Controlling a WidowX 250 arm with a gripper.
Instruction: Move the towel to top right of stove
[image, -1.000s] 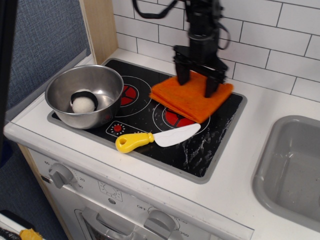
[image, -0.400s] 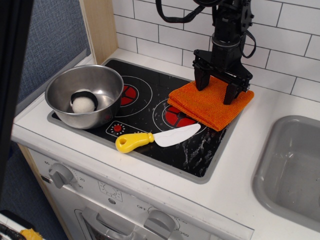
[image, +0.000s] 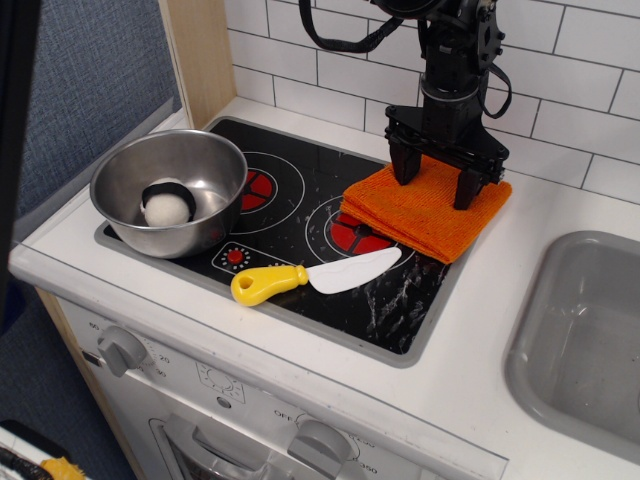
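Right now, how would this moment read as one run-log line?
phase: sliding | gripper: open, fingers on towel | towel: at top right of stove, overhanging its right rim | bowl, knife: untouched

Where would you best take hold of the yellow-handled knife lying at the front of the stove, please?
Grip the knife's yellow handle, coming straight down from above with the fingers across its narrow width. It lies flat on the stove, so only a top approach fits; the handle is thicker and rounder than the thin white blade, probably giving a surer hold.
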